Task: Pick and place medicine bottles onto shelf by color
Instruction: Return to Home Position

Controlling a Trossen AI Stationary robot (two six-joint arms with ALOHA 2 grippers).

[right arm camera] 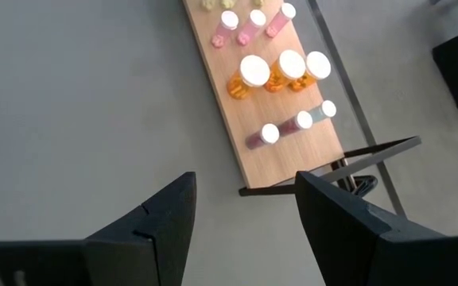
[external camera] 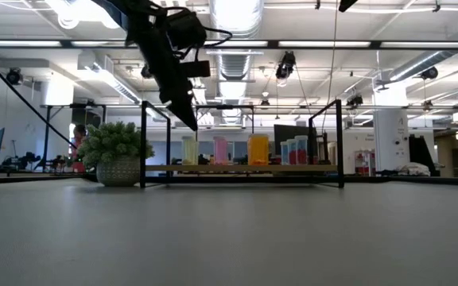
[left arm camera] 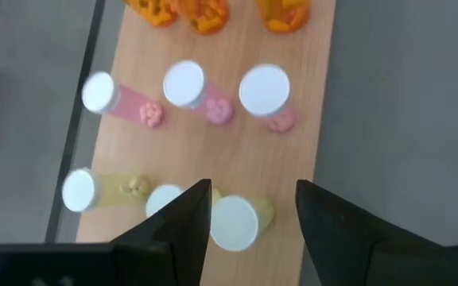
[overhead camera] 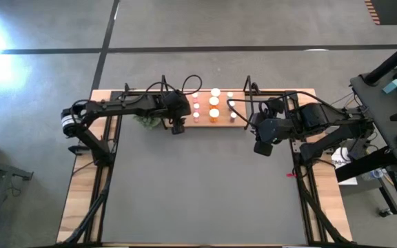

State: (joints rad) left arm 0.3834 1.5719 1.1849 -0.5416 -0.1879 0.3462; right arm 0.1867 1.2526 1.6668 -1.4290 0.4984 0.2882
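Note:
The shelf [overhead camera: 222, 121], a light wooden board with black uprights, lies at the mat's far edge. Medicine bottles with white caps stand on it in rows by colour: yellow [left arm camera: 233, 222], pink [left arm camera: 185, 83], orange [left arm camera: 205, 12], and darker red and bluish ones [right arm camera: 270, 133] at the right end. My left gripper [left arm camera: 253, 191] hangs open above the yellow row at the shelf's left end [external camera: 191, 123], one yellow bottle's cap showing between its fingers from above. My right gripper [overhead camera: 260, 149] stands open high over the mat, near the shelf's right end.
A small green plant in a pot [external camera: 118, 155] stands just left of the shelf, close beside my left arm. The shelf's black uprights [external camera: 339, 143] rise at both short ends. The dark grey mat [overhead camera: 205, 193] stretches toward the near edge.

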